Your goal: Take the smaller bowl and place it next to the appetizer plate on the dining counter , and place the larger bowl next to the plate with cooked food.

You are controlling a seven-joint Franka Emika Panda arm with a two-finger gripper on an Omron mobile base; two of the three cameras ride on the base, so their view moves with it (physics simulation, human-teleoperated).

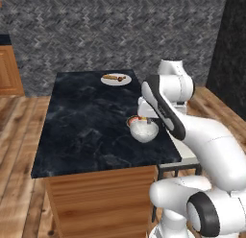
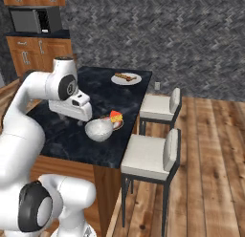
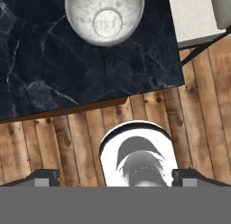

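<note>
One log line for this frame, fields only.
fingers: open, empty | speckled grey-white stone-look bowl: on black marbled dining counter, beside dark-rimmed appetizer plate | white plate with brown food: far end

- Dining counter (image 1: pixel 81 122): bears two plates and one bowl.
- Smaller bowl (image 1: pixel 143 131): near right part of counter, touching appetizer plate (image 2: pixel 115 119) just behind it.
- Plate with cooked food (image 1: pixel 116 79): far end, well apart from bowl.
- Two stools (image 2: pixel 152 157): right of counter.

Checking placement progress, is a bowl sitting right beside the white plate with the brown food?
No, the bowl sits beside the appetizer plate, far from the white plate.
</note>
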